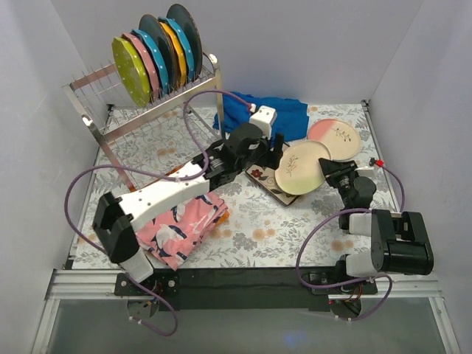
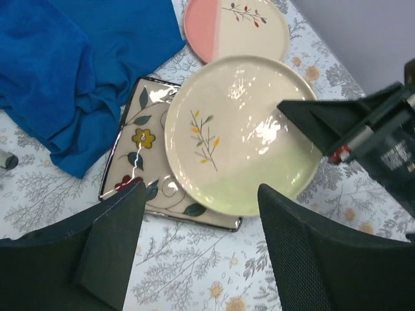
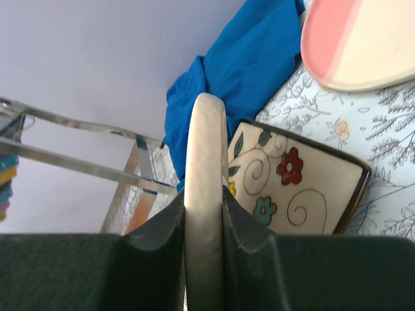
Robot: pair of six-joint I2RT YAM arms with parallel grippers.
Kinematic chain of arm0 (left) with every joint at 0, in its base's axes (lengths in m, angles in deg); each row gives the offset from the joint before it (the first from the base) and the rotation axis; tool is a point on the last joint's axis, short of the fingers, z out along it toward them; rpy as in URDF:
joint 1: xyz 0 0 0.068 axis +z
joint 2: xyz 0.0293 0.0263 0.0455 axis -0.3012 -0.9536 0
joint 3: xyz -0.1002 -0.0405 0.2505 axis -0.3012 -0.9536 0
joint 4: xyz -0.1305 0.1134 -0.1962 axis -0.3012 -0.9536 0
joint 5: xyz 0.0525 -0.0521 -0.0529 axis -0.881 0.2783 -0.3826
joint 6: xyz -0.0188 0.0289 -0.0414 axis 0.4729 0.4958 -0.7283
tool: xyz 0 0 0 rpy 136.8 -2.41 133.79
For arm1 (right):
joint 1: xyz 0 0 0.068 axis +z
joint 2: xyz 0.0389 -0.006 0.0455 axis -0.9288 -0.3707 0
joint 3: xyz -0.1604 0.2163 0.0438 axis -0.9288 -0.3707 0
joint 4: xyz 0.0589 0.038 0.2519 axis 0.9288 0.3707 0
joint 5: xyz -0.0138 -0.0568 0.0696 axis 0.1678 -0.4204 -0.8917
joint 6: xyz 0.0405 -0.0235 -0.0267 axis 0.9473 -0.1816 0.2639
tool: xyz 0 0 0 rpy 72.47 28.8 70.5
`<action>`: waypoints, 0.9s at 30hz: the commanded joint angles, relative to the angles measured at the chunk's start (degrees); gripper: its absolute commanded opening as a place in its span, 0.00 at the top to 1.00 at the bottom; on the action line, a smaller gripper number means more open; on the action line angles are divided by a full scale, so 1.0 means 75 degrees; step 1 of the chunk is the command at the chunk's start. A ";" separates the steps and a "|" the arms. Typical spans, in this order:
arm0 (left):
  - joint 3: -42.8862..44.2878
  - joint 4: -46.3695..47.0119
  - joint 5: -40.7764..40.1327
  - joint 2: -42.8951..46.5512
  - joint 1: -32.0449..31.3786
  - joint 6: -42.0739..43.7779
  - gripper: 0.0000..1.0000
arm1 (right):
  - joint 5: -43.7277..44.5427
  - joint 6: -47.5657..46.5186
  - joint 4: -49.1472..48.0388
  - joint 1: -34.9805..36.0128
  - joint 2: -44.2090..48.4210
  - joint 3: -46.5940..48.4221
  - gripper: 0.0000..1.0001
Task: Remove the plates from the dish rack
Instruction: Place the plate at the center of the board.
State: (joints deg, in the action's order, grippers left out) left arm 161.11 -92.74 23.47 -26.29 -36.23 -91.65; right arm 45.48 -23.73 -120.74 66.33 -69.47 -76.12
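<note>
Dish rack (image 1: 140,103): far-left corner of the surface (image 1: 251,228), silver wire, on angled legs. It holds the upright plates in one row: yellow-green (image 1: 131,71), pink, blue, dark, orange, teal, dark. Count is six or seven; overlap prevents an exact figure.

Pink patterned cloth (image 1: 184,225): folded, near left, partly under the left arm.

Left claw (image 2: 201,246): jaws wide apart, holding nothing, poised at the left rim of the cream-green plate (image 2: 240,133).

Blue cloth (image 2: 58,78): crumpled, behind the unloaded plates, touching the corner of the square floral plate (image 2: 139,146).

Unloaded plates: three, right of centre. The square one lies flat. The cream-green round plate overlaps its right side. The cream-pink plate (image 2: 237,26) lies flat just beyond.

Right claw (image 3: 205,220): clamped on the cream-green plate's right rim.
</note>
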 commanded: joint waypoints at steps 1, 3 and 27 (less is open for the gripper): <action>-0.1216 0.0826 0.0398 0.1528 -0.0016 0.0054 0.32 | -0.0353 0.1065 -0.3846 -0.0377 -0.0127 0.0833 0.99; -0.2103 0.1060 0.0608 0.1858 -0.0016 -0.0063 0.32 | -0.0400 0.1229 -0.3882 -0.0471 -0.0302 0.0962 0.99; -0.7133 0.4025 0.0060 0.4204 -0.1258 0.1166 0.30 | 0.1053 0.1628 -0.3905 -0.1491 -0.3173 0.3704 0.99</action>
State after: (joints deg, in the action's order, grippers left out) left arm 111.98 -68.90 28.26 4.13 -44.44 -88.59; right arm 50.22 -14.84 -120.15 56.01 -92.07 -53.41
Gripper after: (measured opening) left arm 0.700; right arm 0.262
